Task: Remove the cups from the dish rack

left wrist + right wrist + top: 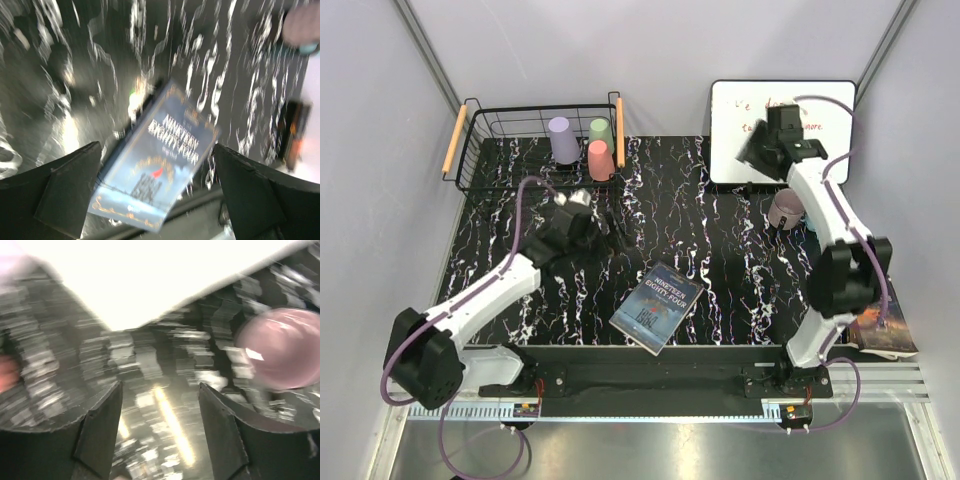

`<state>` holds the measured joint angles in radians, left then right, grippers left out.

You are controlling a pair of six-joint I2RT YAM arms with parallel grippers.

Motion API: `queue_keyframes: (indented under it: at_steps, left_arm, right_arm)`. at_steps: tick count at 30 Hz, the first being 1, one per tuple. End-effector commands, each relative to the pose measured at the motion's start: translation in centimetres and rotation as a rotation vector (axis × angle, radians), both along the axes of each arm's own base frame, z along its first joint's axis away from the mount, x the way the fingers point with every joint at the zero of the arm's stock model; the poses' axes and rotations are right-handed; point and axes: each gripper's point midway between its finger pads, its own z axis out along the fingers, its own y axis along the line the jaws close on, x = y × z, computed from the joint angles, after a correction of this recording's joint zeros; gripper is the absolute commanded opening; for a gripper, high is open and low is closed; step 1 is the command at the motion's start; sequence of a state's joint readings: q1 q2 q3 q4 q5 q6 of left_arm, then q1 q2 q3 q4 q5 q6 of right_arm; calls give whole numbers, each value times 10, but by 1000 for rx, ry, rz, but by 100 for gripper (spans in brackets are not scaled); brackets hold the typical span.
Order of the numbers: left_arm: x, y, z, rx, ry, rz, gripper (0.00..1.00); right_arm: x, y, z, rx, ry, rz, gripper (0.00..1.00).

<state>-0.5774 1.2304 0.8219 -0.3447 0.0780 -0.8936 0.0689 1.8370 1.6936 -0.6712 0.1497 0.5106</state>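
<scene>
The dish rack [535,150] sits at the far left corner of the table [720,250], its wooden handles on the left and right ends. Three cups stand inside it, bunched toward the right end: the lilac cup [561,138], the pale green cup [601,129] behind, and the salmon cup [601,160] just in front of the green one and close to the right handle. A fourth, the mauve cup [784,208] [282,347], is out on the marbled black tabletop over on the right, just in front of the whiteboard [728,120] [175,270] and right up against the right arm.

The left gripper [613,232] [155,150] hangs over the table just in front of the rack's near right corner, outside the wire. Its fingers are spread wide with nothing between them. Through the gap its wrist camera looks down, blurred, on the blue book [658,307] [160,170], which lies tilted near the middle of the table's near edge.

The right gripper [753,155] [160,390] is up over the whiteboard's near edge, beyond the mauve cup. Its fingers are also well apart and carry nothing. The wrist view is smeared, with the cup off to the right of the fingers, not between them.

A second book [885,330] lies at the near right edge of the table, partly behind the right arm.
</scene>
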Motion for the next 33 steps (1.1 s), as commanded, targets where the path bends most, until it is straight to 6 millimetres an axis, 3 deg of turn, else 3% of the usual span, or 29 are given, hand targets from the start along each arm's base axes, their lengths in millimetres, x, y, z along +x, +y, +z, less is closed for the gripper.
queue_keyframes:
  at_steps: [1, 2, 3, 4, 5, 8, 12, 13, 14, 15, 16, 17, 18, 19, 20, 21, 24, 28, 33]
  left_arm:
    - [51, 33, 100, 165, -319, 125, 99]
    - [61, 47, 111, 231, -360, 181, 99]
    - [70, 53, 117, 300, -395, 181, 99]
    - [82, 55, 142, 316, -449, 210, 99]
    - [92, 66, 152, 374, -481, 259, 99]
    - [129, 73, 174, 493, -531, 288, 99]
    - [186, 67, 174, 493, -524, 265, 99]
    - [199, 66, 191, 473, -553, 281, 99]
    - [219, 67, 169, 512, -516, 275, 99]
    - [229, 68, 167, 524, -514, 281, 99]
    - [244, 70, 176, 521, -533, 300, 99]
    - [260, 68, 154, 552, -500, 284, 99]
    - [272, 67, 164, 545, -524, 299, 99]
    - [282, 74, 161, 560, -520, 321, 99]
    - [295, 73, 138, 581, -489, 313, 99]
    - [305, 73, 148, 563, -513, 325, 99]
    - [334, 74, 137, 557, -520, 317, 99]
    - [358, 85, 119, 542, -506, 326, 99]
    - [367, 91, 89, 533, -460, 322, 99]
  right_arm:
    - [-30, 90, 122, 26, -335, 211, 71]
    - [-42, 114, 126, 53, -350, 267, 70]
    - [-56, 122, 128, 76, -374, 287, 70]
    - [-65, 133, 128, 108, -389, 310, 71]
    - [-77, 148, 129, 138, -402, 352, 71]
    - [-108, 170, 127, 200, -450, 418, 70]
    - [-144, 187, 119, 226, -469, 514, 70]
    - [-150, 190, 118, 217, -476, 541, 70]
    - [-153, 192, 117, 207, -480, 550, 70]
    - [-160, 196, 116, 204, -482, 567, 70]
    - [-162, 196, 115, 189, -484, 580, 70]
    - [-165, 197, 113, 183, -478, 595, 70]
    - [-168, 197, 114, 169, -485, 606, 70]
    - [-169, 196, 114, 163, -486, 610, 70]
    - [-170, 196, 117, 164, -495, 616, 70]
    - [-171, 196, 117, 162, -497, 623, 70]
    - [-173, 203, 115, 192, -494, 650, 70]
    - [-173, 210, 104, 208, -466, 672, 70]
    - [-167, 214, 87, 192, -430, 674, 70]
